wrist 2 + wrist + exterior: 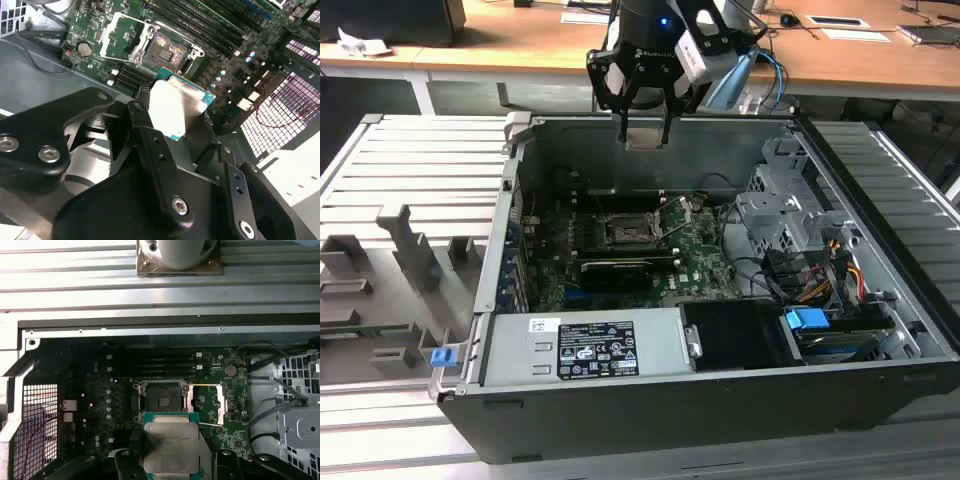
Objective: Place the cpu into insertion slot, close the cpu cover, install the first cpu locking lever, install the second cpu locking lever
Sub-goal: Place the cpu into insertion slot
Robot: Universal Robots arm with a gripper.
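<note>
Gripper (pixel 645 138) clamps cpu (pixel 171 445) over computer case (pixel 720 130); insertion slot (pixel 161 399) uncovered, cpu cover (pixel 220 407) open.

Grey slatted tabletop (pixel 420 170) carrying an open computer case (pixel 650 420).
Grey holder blocks (pixel 408 245) stand on it at the exterior view's left, a small blue piece (pixel 442 356) just beside the case.

The exterior view is looking down at a slant from outside and above the open computer case (pixel 720 420), standing far enough off to be taking in the whole case and the gripper (pixel 645 138) over its far wall; the first wrist view is facing almost straight down into the case, with the cpu (pixel 171 447) close under the lens; the second wrist view is peering obliquely past the gripper, even nearer to the cpu; all three are sharing the insertion slot (pixel 625 232) and the green board (pixel 705 262).
</note>
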